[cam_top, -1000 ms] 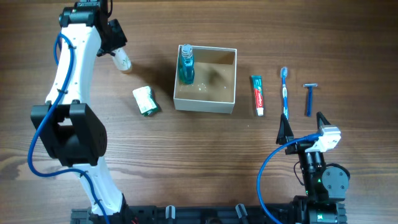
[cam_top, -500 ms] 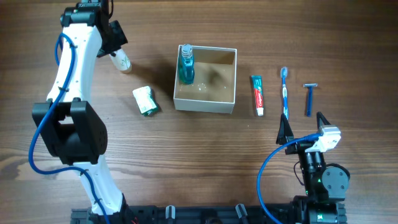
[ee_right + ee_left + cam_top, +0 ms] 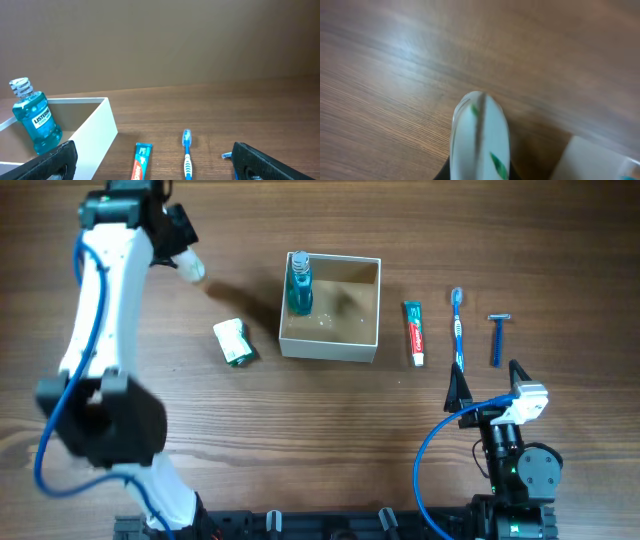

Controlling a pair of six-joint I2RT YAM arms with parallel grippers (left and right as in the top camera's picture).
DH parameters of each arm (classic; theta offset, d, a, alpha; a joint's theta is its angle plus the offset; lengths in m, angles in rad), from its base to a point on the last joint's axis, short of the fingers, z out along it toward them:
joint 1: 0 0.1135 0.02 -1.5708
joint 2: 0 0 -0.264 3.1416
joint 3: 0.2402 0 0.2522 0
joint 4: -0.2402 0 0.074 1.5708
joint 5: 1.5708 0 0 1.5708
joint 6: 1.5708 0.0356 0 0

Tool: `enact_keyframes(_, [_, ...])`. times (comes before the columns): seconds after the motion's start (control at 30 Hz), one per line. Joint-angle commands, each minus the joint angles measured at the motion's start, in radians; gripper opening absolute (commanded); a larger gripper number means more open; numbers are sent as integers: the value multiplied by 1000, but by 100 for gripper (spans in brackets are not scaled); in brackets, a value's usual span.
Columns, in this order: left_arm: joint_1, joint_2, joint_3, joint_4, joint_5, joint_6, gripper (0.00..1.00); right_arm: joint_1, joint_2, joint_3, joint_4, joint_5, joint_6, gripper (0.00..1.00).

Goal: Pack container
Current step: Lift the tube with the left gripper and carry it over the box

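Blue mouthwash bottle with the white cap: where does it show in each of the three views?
Overhead: the blue mouthwash bottle sits in the upper-left corner of the square white-walled cardboard container, above centre.
Left wrist: not clearly visible; only the container's white corner shows at lower right.
Right wrist: far left, inside the container.
Shared landmark: the container.

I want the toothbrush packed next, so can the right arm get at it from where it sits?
Probably yes. The toothbrush lies flat on the table just ahead of the open right hand, apart from the toothpaste and razor on either side, with nothing over it.
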Motion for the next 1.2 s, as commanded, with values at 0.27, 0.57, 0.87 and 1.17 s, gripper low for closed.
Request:
enact_keyframes(0.27, [-48, -348, 14, 186, 261, 60, 4, 4, -2, -1, 3, -1, -3, 100])
enact_keyframes(0.57, [-283, -327, 14, 200, 266, 191, 4, 4, -2, -1, 3, 0, -3, 100])
enact_keyframes(0.87, [-402, -273, 14, 209, 263, 208, 4, 4, -2, -1, 3, 0, -4, 100])
enact_keyframes(1.17, [-439, -141, 14, 167, 225, 209, 4, 4, -2, -1, 3, 0, -3, 100])
